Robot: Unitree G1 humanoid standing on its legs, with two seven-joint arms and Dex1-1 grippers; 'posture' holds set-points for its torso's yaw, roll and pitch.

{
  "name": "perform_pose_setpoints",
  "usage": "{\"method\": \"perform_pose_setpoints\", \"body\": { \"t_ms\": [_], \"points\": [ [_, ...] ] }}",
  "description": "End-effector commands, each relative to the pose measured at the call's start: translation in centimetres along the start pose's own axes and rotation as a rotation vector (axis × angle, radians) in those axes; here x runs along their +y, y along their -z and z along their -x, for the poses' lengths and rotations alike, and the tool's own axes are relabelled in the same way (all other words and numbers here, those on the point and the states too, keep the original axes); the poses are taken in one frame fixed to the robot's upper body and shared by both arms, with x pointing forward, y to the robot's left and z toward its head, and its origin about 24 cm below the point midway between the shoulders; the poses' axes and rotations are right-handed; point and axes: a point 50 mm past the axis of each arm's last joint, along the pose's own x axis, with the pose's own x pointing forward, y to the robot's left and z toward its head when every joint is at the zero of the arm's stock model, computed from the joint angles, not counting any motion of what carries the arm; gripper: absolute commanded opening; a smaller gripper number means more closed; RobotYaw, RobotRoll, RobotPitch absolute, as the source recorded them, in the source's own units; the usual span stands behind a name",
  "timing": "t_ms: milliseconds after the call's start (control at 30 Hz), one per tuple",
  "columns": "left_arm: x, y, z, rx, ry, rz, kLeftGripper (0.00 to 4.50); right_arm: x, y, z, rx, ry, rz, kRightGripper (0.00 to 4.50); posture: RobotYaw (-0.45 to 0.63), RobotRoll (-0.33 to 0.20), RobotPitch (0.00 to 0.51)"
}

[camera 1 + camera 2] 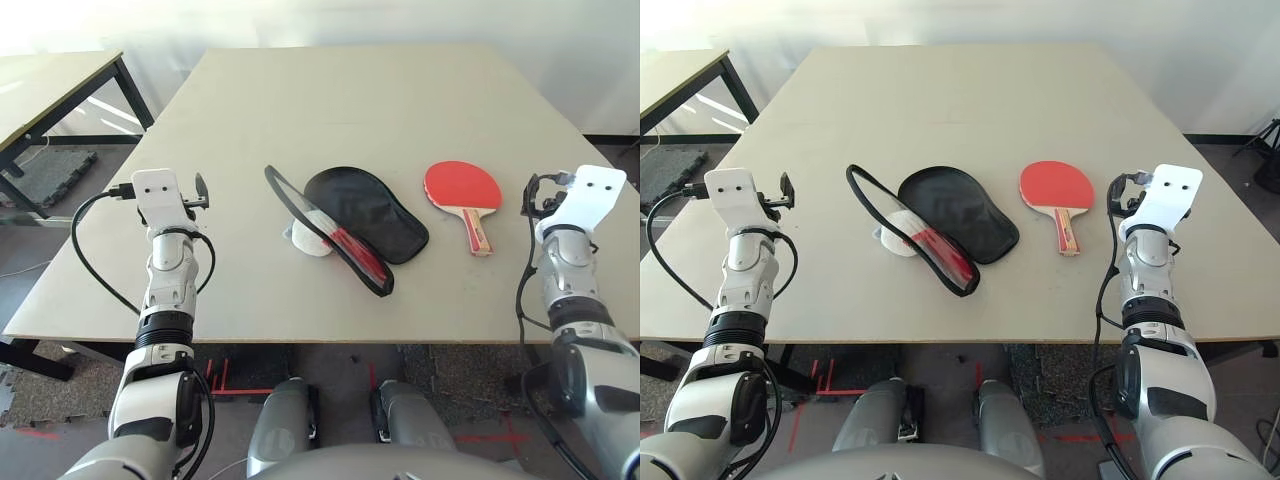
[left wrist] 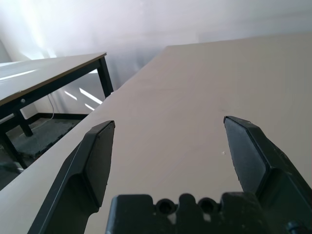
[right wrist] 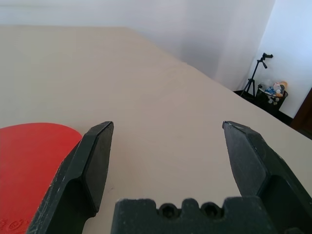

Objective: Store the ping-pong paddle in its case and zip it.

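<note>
Left eye view takes in the table (image 1: pixel 300 110), with the case (image 1: pixel 365 212) lying unzipped near its middle, black side up, its long axis running diagonally toward the robot's right. Just right of it, apart, lies the ping-pong paddle (image 1: pixel 463 190), red face up, handle pointing toward the robot. The right gripper (image 3: pixel 168 161), fingers spread and holding nothing, hovers just beside the paddle, so that arm is nearer. The left gripper (image 2: pixel 170 161), likewise spread, sits well apart from the case.
</note>
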Motion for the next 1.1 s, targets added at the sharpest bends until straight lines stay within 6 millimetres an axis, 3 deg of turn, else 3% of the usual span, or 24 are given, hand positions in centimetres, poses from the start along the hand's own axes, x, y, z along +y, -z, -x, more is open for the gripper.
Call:
{"method": "perform_pose_setpoints", "body": {
  "t_ms": [33, 400, 633, 900, 1100],
  "points": [
    [-0.7, 0.0, 0.2, 0.003, 0.017, 0.001, 4.50, -0.6, -0.2, 0.1, -0.014, 0.020, 0.011, 4.46, 0.09, 0.000, 0.040],
    [-0.5, -2.2, -1.2, -0.040, 0.128, 0.010, 4.50, 0.8, -3.6, 0.0, 0.006, -0.061, 0.025, 4.46, 0.04, 0.000, 0.032],
    [0.1, -3.9, -0.2, -0.033, 0.358, 0.021, 4.50, 1.4, -6.9, 1.3, 0.168, -0.156, 0.012, 4.46, 0.04, 0.000, 0.041],
    [-2.5, -7.0, 2.2, -0.019, 0.737, 0.029, 4.50, 3.7, -8.7, 2.7, 0.361, -0.293, -0.067, 4.46, 0.06, 0.000, 0.048],
    [-3.5, -9.8, 3.2, 0.010, 1.044, -0.005, 4.50, 4.2, -9.2, 3.2, 0.482, -0.323, -0.043, 4.46, 0.06, 0.000, 0.046]
  ]
}}
